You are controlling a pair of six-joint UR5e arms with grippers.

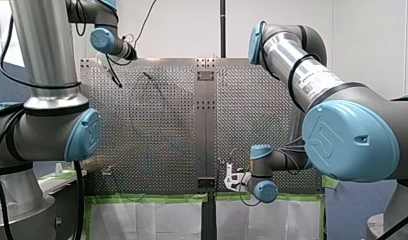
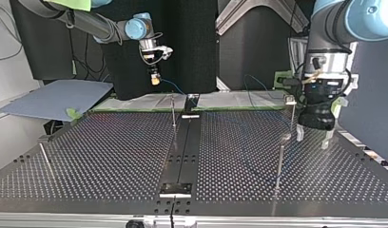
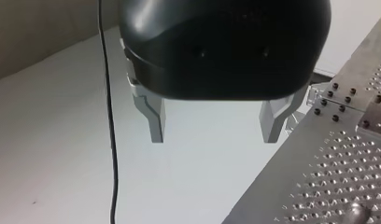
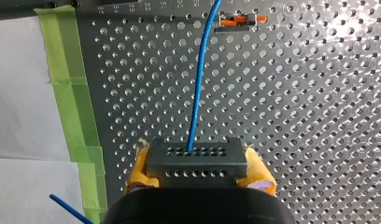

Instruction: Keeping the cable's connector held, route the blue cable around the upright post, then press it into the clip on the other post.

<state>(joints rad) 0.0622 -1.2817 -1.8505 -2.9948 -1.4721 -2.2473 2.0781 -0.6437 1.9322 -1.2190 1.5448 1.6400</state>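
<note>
At the top view's left, my right gripper [image 2: 155, 80] hangs above the far edge of the perforated metal table [image 2: 111, 156]. Its yellow pads [image 4: 138, 170] are pressed against both sides of the dark grey, hole-studded block connector [image 4: 198, 161], pinching it. The thin blue cable [image 4: 200, 84] leaves the connector's upper row of holes and runs straight ahead of the gripper over the table. It passes just beside a small fitting with orange levers [image 4: 240, 21]. A strip of green tape [image 4: 67, 93] lines the table's edge beside the gripper. How the cable lies farther across the table I cannot tell.

Near the table's middle rail stands a thin upright metal post [image 2: 173, 113], apart from the cable's held end. Farther right is a taller post with a clip [image 2: 280, 159] at its top.

At the far right, my black left gripper [image 2: 313, 137] hovers just beside that post. Its metal fingers [image 3: 155, 123] are spread wide with nothing between them, and the table's edge lies beside them.
</note>
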